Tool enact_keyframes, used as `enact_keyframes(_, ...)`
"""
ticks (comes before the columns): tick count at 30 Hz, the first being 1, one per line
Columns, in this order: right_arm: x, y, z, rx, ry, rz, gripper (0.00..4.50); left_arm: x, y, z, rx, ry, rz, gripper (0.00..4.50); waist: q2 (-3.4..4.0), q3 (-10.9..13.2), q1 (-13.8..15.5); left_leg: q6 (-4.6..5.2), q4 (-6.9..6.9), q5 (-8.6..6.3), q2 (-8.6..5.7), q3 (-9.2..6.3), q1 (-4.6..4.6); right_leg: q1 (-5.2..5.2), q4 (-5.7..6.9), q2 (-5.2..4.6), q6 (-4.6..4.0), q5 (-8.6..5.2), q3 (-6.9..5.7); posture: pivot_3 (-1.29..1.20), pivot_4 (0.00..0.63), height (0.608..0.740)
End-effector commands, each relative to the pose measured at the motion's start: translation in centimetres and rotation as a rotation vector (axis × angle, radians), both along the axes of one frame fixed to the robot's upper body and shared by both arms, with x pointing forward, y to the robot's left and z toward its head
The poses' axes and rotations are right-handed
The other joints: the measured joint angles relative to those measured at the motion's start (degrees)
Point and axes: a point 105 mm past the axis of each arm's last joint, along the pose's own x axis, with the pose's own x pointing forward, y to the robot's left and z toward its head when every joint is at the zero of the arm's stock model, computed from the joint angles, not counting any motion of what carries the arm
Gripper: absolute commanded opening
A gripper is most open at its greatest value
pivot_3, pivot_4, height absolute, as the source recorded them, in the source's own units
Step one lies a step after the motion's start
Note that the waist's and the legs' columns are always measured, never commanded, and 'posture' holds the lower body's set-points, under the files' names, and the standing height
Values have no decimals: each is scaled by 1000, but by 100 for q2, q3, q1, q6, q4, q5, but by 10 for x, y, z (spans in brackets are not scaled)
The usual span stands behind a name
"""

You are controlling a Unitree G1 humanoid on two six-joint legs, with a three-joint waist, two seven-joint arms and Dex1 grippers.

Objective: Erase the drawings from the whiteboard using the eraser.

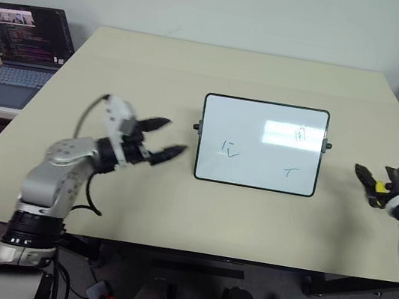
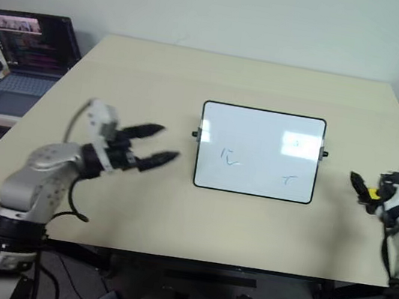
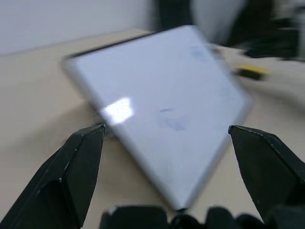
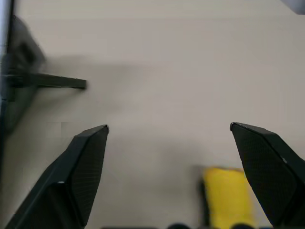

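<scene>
Eraser (image 4: pixel 228 195), a small yellow block, sits low between the spread fingers of the right gripper (image 1: pixel 368 180) just off the whiteboard's right edge, whether pinched or merely lying there I cannot tell; looks light and firm, best taken across its narrow sides. Whiteboard (image 1: pixel 261 144) stands mid-surface (image 1: pixel 197 66), glossy, likely to slide under a wipe, blue drawings (image 1: pixel 231 151) scattered over it. Left gripper (image 1: pixel 161 140) hovers beside its left edge, fingers released, holding nothing; laptop (image 1: pixel 22 46) well apart, nothing in the way
</scene>
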Motion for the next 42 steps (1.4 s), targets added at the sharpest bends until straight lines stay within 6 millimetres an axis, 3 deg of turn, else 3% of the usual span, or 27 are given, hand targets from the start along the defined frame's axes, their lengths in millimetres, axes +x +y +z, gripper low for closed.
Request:
enact_keyframes(1,0,-16,1,8,61,-9,4435,-9,-34,13,-19,-23,-146,4500,-2,1,-32,0,0,0,2,0,0,0,0,3,0,0,0,0,150,740)
enact_keyframes(6,7,-28,3,27,86,-20,4435,-11,-61,11,-29,-22,-238,4500,-1,1,-202,0,-5,0,5,18,6,-5,1,6,0,0,17,0,150,740)
enact_keyframes(12,14,-26,-5,76,119,-10,4435,-14,-79,7,-18,-33,-300,4500,-1,1,-205,0,-5,0,2,17,2,-6,-1,5,1,0,18,0,150,740)
enact_keyframes(20,20,-16,-20,98,173,16,4435,-23,-89,2,-27,-19,-319,4500,-1,1,-176,0,-4,0,1,17,2,-6,-2,4,2,0,19,0,150,740)
enact_keyframes(30,24,-8,-30,58,214,40,4435,-25,-85,-5,-8,16,-286,4500,-1,1,-172,0,-3,0,0,16,2,-6,-1,4,2,1,19,0,150,740)
enact_keyframes(33,26,-6,-30,42,211,42,3940,-23,-85,-6,-5,11,-272,4500,-1,1,-172,0,-3,0,0,16,2,-6,-2,4,2,0,19,0,150,740)
enact_keyframes(40,28,-5,-28,28,191,42,1451,-23,-84,-7,-2,11,-271,4500,-1,1,-170,0,-3,0,0,16,2,-6,-1,3,2,1,19,0,150,740)
enact_keyframes(42,29,-6,-24,26,175,43,1096,-22,-83,-6,0,9,-267,4500,-1,1,-170,0,-3,0,0,16,2,-6,-1,3,2,1,19,0,150,740)
